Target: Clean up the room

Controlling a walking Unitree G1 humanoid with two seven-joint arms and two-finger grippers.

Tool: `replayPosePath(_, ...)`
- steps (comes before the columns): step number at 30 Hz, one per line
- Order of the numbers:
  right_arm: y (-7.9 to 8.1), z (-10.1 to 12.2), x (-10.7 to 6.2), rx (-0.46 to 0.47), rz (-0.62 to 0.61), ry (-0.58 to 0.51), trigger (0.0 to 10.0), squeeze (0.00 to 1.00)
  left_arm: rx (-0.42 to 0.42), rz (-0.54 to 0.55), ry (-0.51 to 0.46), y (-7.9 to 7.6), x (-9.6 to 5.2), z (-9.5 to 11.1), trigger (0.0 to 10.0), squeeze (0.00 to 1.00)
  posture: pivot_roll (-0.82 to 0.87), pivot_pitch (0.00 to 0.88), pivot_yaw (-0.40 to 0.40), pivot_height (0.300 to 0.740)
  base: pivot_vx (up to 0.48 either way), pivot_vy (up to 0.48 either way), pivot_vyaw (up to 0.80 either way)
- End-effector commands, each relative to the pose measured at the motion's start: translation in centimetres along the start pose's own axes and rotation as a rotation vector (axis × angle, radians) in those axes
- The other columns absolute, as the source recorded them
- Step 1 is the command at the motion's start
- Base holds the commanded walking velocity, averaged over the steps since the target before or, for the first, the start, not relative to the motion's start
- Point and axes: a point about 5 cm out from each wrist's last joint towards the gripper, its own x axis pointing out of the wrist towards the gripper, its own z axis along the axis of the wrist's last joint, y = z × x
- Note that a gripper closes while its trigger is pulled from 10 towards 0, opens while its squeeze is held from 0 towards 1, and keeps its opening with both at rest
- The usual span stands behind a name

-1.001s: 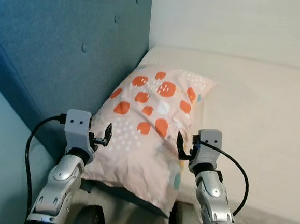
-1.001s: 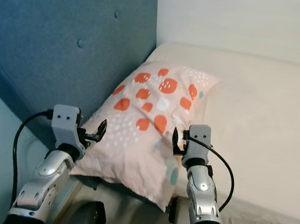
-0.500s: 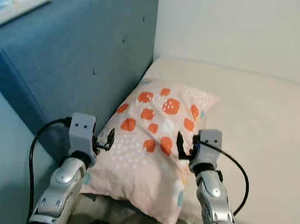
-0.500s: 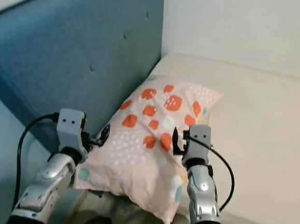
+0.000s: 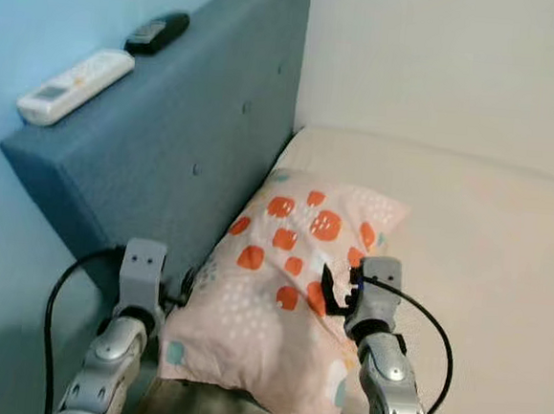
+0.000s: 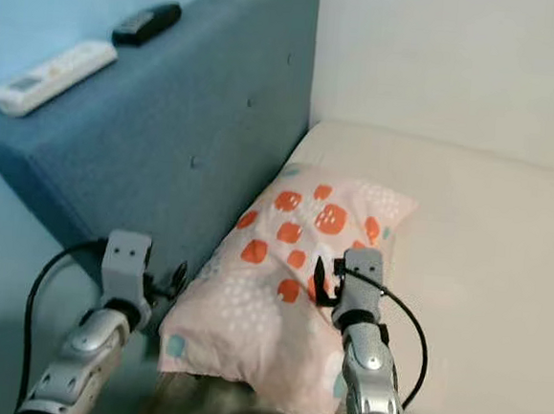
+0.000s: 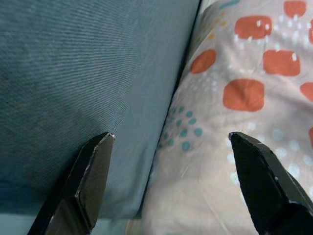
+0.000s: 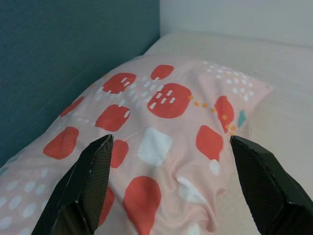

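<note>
A pink pillow (image 5: 285, 284) with orange blotches and white dots lies on the cream mattress (image 5: 485, 252), its long side against the blue headboard (image 5: 165, 169). My left gripper (image 5: 187, 284) hovers open at the pillow's left edge, next to the headboard; in the left wrist view the left gripper (image 7: 171, 137) spans the seam between pillow (image 7: 254, 98) and headboard (image 7: 88, 73). My right gripper (image 5: 334, 290) is open just above the pillow's right part; the right wrist view has the right gripper (image 8: 171, 139) looking along the pillow (image 8: 161, 122). Nothing is held.
On top of the headboard lie a white remote (image 5: 73, 86) and a black remote (image 5: 157, 32). A white wall (image 5: 442, 67) rises behind the bed. A light blue wall (image 5: 42, 16) stands on the left. Bare mattress stretches to the right of the pillow.
The camera has risen and tilted up, bringing the headboard's top and the two remotes into view. Both grippers stay open beside the pillow, which has not shifted on the bed.
</note>
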Motion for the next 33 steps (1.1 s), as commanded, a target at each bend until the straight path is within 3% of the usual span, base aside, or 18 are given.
replayPosePath(1, -0.1, -1.3, -0.5, 0.009, -0.003, 0.064, 10.0, 0.00, 0.014, 0.047, 0.022, 1.1, -0.4, -0.8, 10.0, 0.00, -0.02, 0.103, 0.018, 0.725, 0.000, 0.000, 0.00)
replayPosePath(15, -0.7, -3.4, -0.8, -0.031, -0.022, 0.181, 10.0, 0.00, 0.016, -0.007, 0.025, -0.4, -0.6, -1.7, 10.0, 0.00, -0.02, 0.091, 0.001, 0.729, 0.000, 0.000, 0.00)
replayPosePath(19, -0.3, -4.6, -1.3, -0.028, 0.005, 0.245, 10.0, 0.00, 0.008, -0.019, 0.020, -0.9, -0.5, -1.8, 10.0, 0.00, -0.02, 0.084, 0.002, 0.729, 0.000, 0.000, 0.00)
replayPosePath(21, 0.5, -6.2, -2.1, -0.004, 0.044, 0.323, 10.0, 0.00, 0.034, -0.018, 0.055, -1.2, -0.3, -2.5, 10.0, 0.00, -0.01, 0.081, -0.001, 0.729, 0.000, 0.000, 0.00)
replayPosePath(25, 0.9, -7.3, -2.7, -0.004, 0.053, 0.376, 10.0, 0.00, 0.058, -0.008, 0.102, -1.2, -0.3, -3.6, 10.0, 0.00, -0.01, 0.079, -0.002, 0.729, 0.000, 0.000, 0.00)
replayPosePath(28, 0.9, -7.7, -2.9, -0.035, 0.051, 0.382, 10.0, 0.00, 0.077, -0.004, 0.143, -1.2, -0.3, -4.6, 10.0, 0.00, -0.01, 0.075, 0.002, 0.729, 0.000, 0.000, 0.00)
replayPosePath(33, 0.6, -7.4, -2.7, -0.034, 0.032, 0.361, 10.0, 0.00, 0.062, -0.028, 0.130, -1.5, -0.4, -4.6, 10.0, 0.00, -0.02, 0.067, 0.006, 0.729, 0.000, 0.000, 0.00)
